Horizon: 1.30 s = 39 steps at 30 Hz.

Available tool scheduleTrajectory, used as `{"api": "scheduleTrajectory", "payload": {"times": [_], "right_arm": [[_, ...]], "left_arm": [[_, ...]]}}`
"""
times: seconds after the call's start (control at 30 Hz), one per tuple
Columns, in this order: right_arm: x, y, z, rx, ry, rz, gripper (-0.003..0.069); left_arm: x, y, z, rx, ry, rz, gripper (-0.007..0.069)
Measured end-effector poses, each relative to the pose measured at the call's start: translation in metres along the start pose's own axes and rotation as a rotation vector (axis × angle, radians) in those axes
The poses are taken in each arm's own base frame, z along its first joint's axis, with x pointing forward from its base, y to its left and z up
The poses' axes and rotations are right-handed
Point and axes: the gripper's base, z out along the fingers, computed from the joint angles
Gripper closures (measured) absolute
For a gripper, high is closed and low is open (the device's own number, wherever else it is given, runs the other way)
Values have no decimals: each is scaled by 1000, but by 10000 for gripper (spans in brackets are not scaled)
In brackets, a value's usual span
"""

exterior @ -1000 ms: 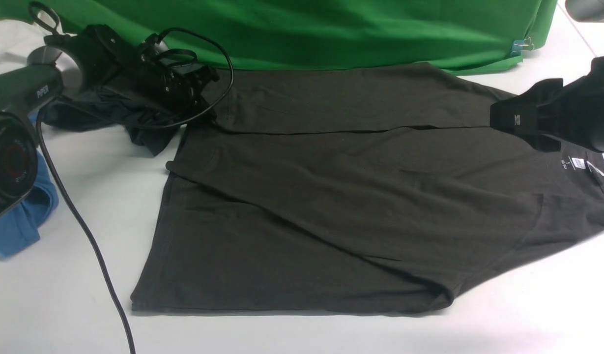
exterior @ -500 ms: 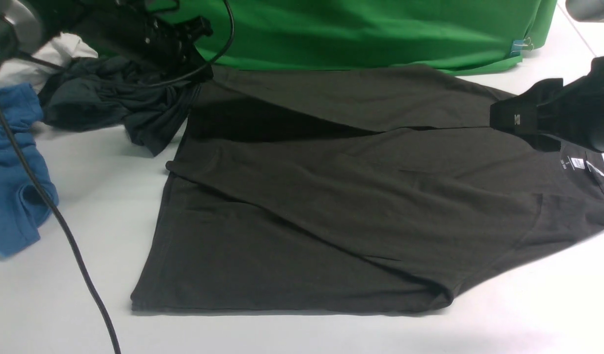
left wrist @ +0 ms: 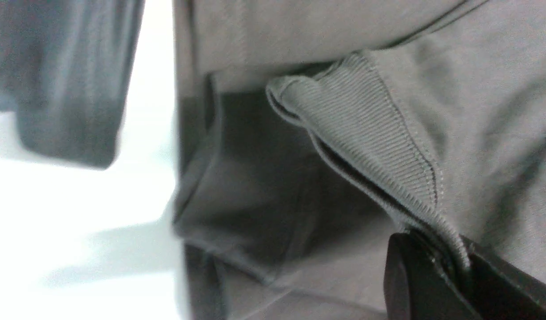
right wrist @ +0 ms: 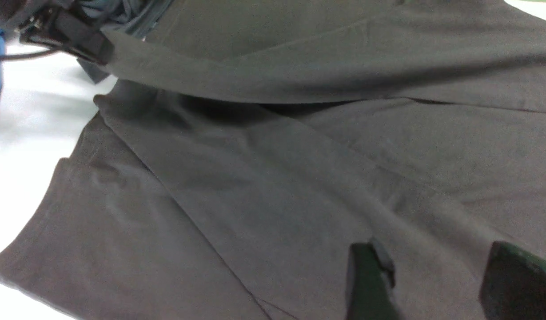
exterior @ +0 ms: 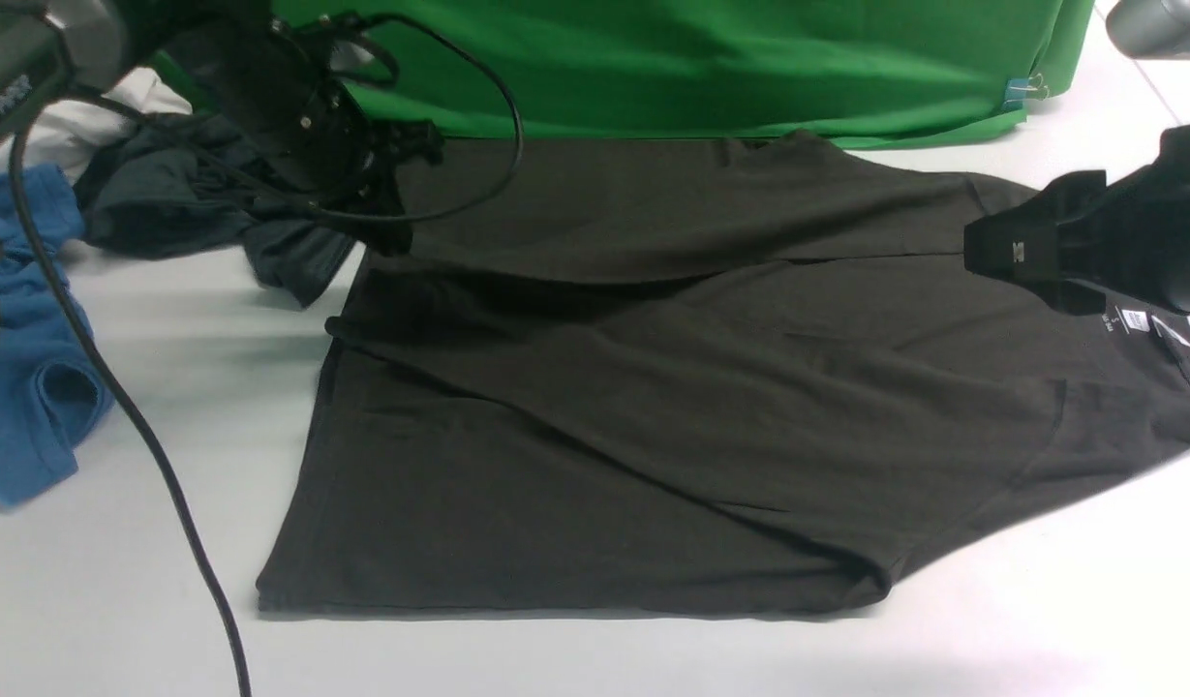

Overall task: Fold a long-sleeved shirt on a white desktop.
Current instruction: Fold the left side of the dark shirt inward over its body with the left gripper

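Front view has a green cloth (exterior: 701, 58) along the far edge, a crumpled dark grey garment (exterior: 188, 208) and a blue garment (exterior: 23, 407) at far left, and a black cable (exterior: 168, 484) trailing over the white desktop (exterior: 101, 610); the long-sleeved shirt (exterior: 653, 416) lies spread mid-table, neck to the right; my left gripper (left wrist: 450, 266) pinches its ribbed cuff (left wrist: 366, 133) at the far left corner, raised; my right gripper (exterior: 1030, 254) sits over the collar end, fingers spread, gripping nothing; the white neck label (exterior: 1134, 320) just beside it is too small to read.

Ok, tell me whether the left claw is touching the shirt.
Touching. The left wrist view shows the left claw clamped on a ribbed edge of the shirt.
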Motion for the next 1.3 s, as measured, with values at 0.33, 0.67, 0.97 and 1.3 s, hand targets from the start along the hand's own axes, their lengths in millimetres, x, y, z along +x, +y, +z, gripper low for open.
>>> {"api": "scheduleTrajectory", "payload": {"times": [0.33,0.67,0.97,1.3], "right_arm": [[1,0,0,-1,12,0,323],[1,0,0,-1,13,0,323],[1,0,0,0,13,-2,323],[1,-2,1,25,15,-39,291]], "left_arm": [[18,3,-10,-175,12,43,587],[20,-11,-42,-80,-75,19,586],[35,1,9,-144,91,-16,533],[45,2,5,-159,143,16,199]]}}
